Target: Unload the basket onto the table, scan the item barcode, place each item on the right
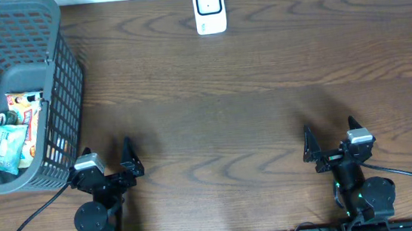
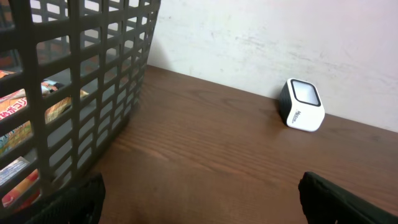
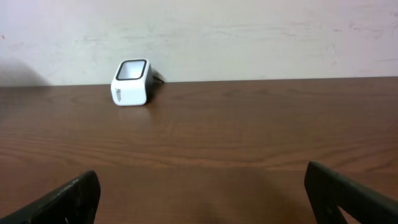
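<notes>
1. On the far edge of the dark wood-grain table (image 1: 249, 88), close to the pale wall, stands the barcode scanner (image 1: 209, 8), a small white rounded block with a pale glossy window framed in black.
2. From overhead its long axis runs toward and away from the arms, and the window end lies farther from them.
3. The left wrist view shows the scanner (image 2: 301, 104) tilted back, its window facing up and toward the table's near side; a small dark marking sits on its white front, too small to read.
4. The right wrist view shows the same scanner (image 3: 131, 82) left of centre, with a thin dark cable behind it.
5. At the table's left end sits a grey plastic basket (image 1: 60, 61) with an open lattice wall and rounded rim.
6. Inside it lie the items: an orange-and-white snack packet (image 1: 30, 117) lying roughly lengthwise toward the wall, and a teal crinkled pouch (image 1: 6, 148) resting partly over it. No barcode is readable on either.
7. The left gripper (image 1: 112, 166) hovers just right of the basket's near corner, jaws spread wide, grasping nothing.
8. The right gripper (image 1: 334, 142) sits well apart on the table's near right side, jaws likewise released and empty.
9. Both sets of black fingers (image 3: 62, 202) point toward the far wall.
</notes>
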Available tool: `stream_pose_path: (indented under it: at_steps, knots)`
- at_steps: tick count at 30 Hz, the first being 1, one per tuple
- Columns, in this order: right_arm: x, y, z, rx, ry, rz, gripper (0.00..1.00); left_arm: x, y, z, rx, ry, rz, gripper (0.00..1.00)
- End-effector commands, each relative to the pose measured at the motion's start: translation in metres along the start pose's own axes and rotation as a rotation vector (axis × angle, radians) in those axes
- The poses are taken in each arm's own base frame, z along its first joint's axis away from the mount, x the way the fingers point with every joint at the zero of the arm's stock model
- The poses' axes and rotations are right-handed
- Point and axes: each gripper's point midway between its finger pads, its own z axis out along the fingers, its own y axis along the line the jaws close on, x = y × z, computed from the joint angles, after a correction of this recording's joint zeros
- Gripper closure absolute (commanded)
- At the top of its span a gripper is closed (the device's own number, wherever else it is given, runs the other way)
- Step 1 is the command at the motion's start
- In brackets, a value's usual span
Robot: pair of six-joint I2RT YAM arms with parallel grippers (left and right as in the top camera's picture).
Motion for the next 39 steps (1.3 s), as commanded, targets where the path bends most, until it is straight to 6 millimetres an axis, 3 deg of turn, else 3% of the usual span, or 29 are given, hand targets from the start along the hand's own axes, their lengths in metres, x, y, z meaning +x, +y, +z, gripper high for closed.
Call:
stream_pose_path:
  at_steps: [1, 24, 25, 28, 29, 35, 39]
  knots:
    - [0.0, -0.002, 0.0, 0.009, 0.0, -0.012, 0.01, 0.015, 0.007, 0.001, -0.023, 0.04, 0.022, 0.02]
    - [0.0, -0.002, 0.0, 0.009, 0.0, -0.012, 0.01, 0.015, 0.006, 0.001, -0.019, 0.041, 0.017, 0.02]
    - [0.0, -0.002, 0.0, 0.01, 0.0, -0.012, 0.01, 0.016, -0.001, 0.001, 0.019, 0.049, -0.028, 0.02]
    - [0.0, -0.002, 0.0, 0.01, 0.0, -0.012, 0.01, 0.023, -0.068, -0.014, 0.394, 0.181, -0.335, 0.02]
    - [0.0, -0.002, 0.0, 0.009, 0.0, -0.012, 0.01, 0.022, -0.083, -0.021, 0.474, 0.217, -0.407, 0.03]
    - [0.0, -0.002, 0.0, 0.01, 0.0, -0.012, 0.01, 0.016, -0.088, -0.024, 0.504, 0.216, -0.455, 0.02]
    - [0.0, -0.002, 0.0, 0.01, 0.0, -0.012, 0.01, 0.023, -0.087, -0.024, 0.493, 0.245, -0.462, 0.02]
